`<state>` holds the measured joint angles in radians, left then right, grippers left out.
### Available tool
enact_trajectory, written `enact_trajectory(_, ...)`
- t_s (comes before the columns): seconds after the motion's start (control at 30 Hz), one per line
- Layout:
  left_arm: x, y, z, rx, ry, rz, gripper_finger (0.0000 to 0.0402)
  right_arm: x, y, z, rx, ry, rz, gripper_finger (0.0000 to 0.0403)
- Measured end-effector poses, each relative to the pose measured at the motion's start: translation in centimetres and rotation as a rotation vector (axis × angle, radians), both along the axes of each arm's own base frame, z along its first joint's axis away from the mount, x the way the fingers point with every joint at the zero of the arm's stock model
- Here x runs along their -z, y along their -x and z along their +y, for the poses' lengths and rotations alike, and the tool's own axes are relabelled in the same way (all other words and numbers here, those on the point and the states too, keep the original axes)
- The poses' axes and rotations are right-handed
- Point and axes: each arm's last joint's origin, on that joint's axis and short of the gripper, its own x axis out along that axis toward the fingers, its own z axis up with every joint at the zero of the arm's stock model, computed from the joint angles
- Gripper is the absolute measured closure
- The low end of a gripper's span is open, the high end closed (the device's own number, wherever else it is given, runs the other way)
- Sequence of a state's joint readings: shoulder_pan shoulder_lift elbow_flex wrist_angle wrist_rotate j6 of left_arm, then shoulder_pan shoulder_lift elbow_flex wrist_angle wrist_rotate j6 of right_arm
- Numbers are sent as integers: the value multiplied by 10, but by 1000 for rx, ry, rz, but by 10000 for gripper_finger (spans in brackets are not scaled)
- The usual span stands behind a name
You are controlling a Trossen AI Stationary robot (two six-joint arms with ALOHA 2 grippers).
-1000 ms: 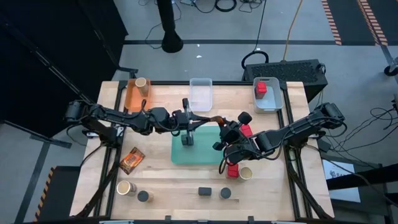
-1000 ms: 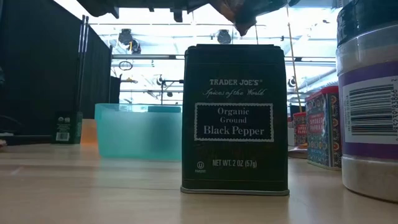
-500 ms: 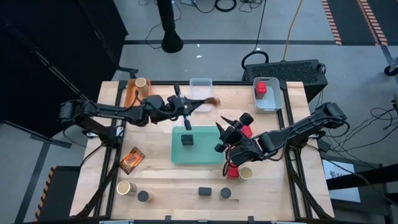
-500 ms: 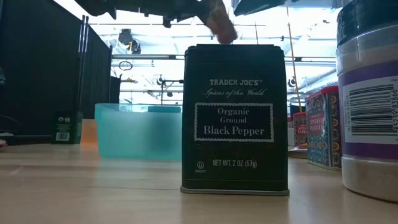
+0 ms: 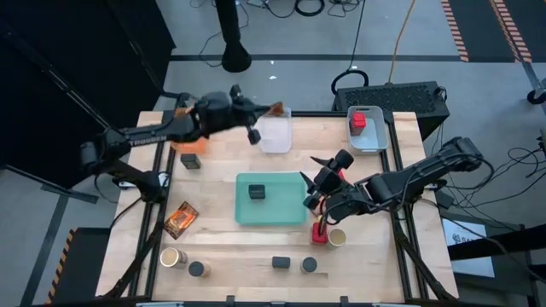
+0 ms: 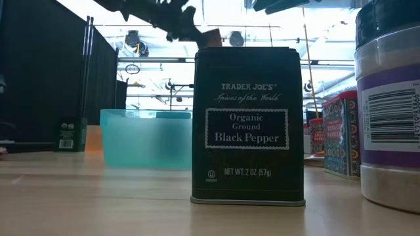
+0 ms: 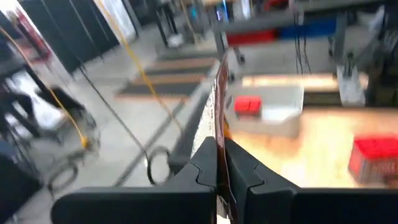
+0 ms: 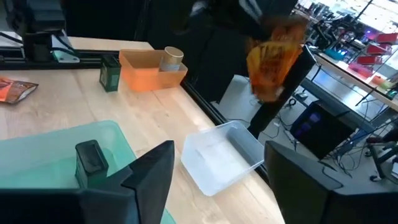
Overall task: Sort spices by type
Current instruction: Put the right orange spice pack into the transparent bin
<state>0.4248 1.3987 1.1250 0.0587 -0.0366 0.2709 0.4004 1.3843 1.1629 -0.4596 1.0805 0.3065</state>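
One flat packet (image 5: 275,108) is pinched in the left gripper (image 5: 270,109), up in the air over the far edge of the bench, above the clear bin (image 5: 275,130). In the left wrist view the packet (image 7: 219,118) stands edge-on between the two closed fingers (image 7: 205,171). In the right wrist view it shows as an orange blur (image 8: 273,59) above the clear bin (image 8: 221,155).

A second packet (image 5: 181,219) lies flat near the left edge. A dark block (image 5: 256,193) sits on the teal tray (image 5: 286,209) in the middle. A tan jar (image 5: 194,113) stands in the orange bin (image 5: 181,136) at the far left corner, with a dark block (image 5: 191,160) just beside that bin. A red cube (image 5: 359,119) sits in the blue bin (image 5: 367,141) at the far right.

The right gripper (image 5: 317,179) hangs open over the tray's right edge, holding nothing. Below it are a red cube (image 5: 318,230) and a tan jar (image 5: 337,237), touching. Along the near edge stand a tan jar (image 5: 173,257) and three dark ones (image 5: 197,269) (image 5: 281,263) (image 5: 309,265).
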Motion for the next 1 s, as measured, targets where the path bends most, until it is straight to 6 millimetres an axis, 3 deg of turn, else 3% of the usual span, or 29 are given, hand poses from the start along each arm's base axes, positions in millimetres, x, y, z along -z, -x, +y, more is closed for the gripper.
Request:
enact_trajectory(0.1,1,4,25,28,48,29,394,-1,1,-1,0,2,3,163)
enact_trajectory(0.23,18,7,49,38,117,87,394,0,0,-3,0,12,17,163)
enact_trajectory(0.5,61,-15,74,-23,291,151,394,1,-2,-12,30,18,33,163)
enact_trajectory(0.73,69,-25,78,-81,456,201,394,3,-2,-17,48,27,59,163)
enact_trajectory(1.0,75,-28,66,-3,377,319,394,3,-1,-18,51,31,70,163)
